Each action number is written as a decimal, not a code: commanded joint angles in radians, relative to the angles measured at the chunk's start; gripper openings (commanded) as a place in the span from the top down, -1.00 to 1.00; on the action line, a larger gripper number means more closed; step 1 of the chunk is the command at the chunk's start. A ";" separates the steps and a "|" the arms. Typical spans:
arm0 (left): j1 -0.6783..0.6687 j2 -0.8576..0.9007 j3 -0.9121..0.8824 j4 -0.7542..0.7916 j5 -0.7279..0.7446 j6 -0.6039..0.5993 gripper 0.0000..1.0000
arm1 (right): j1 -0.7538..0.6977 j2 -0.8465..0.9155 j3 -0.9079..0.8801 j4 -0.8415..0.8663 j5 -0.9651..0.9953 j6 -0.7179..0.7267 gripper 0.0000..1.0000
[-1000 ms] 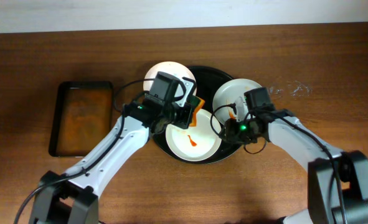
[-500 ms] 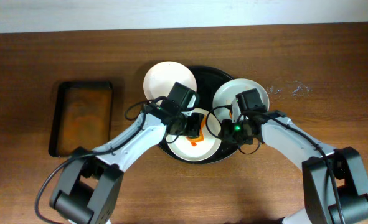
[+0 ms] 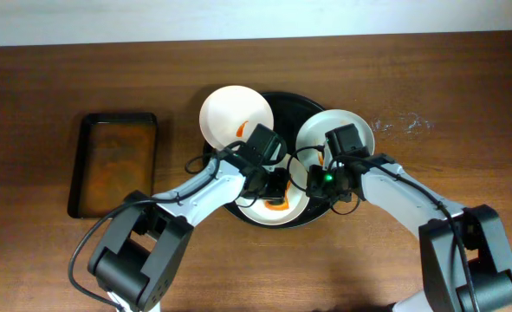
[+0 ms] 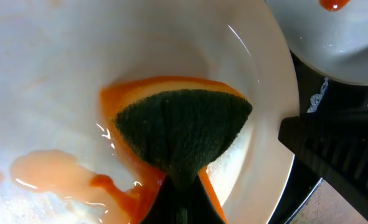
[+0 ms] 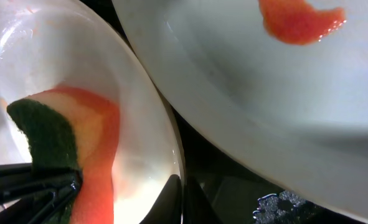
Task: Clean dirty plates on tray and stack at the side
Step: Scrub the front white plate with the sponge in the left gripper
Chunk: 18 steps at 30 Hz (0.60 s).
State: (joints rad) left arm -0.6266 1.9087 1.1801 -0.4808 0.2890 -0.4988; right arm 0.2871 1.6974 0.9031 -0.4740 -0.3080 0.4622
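- Large round black tray [image 3: 283,104] is sitting mid-desk on the brown wooden desk [image 3: 463,87].
- Round white shallow near plate [image 3: 251,211] [image 4: 59,74] [image 5: 59,56] is lying on the tray's near part, wet with an orange-red streak [image 4: 43,169].
- Round white shallow right plate [image 3: 346,126] [image 5: 246,93] is resting on the tray's right rim, carrying an orange-red smear [image 5: 299,22].
- Round white shallow far-left plate [image 3: 230,117] is overlapping the tray's far-left rim.
- Green-and-orange sponge [image 4: 184,127] [image 3: 277,201] is pressing flat on the near plate.
- Left hand [image 3: 271,186] [image 4: 180,190] is clenching the sponge from behind.
- Right hand [image 3: 314,184] [image 5: 182,186] is pinching the near plate's right rim, just under the right plate.
- Rectangular dark tray of brownish liquid [image 3: 76,165] is standing well left of the round tray.
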 commanded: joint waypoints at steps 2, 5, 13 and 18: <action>-0.030 0.024 0.011 -0.001 -0.094 -0.013 0.99 | 0.029 0.011 0.010 -0.018 0.040 0.019 0.92; -0.053 0.039 0.011 -0.011 -0.217 -0.013 0.99 | 0.029 0.011 0.009 -0.027 0.059 0.026 0.92; -0.045 0.056 0.011 -0.100 -0.435 -0.012 0.99 | 0.029 0.037 0.009 -0.042 0.058 0.026 0.92; -0.037 0.055 0.012 -0.126 -0.525 -0.012 0.99 | 0.029 0.055 0.010 -0.050 0.058 0.026 0.92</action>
State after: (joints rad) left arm -0.6842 1.9133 1.2064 -0.5720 -0.0872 -0.4992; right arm 0.3038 1.7199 0.9203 -0.5037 -0.2798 0.4904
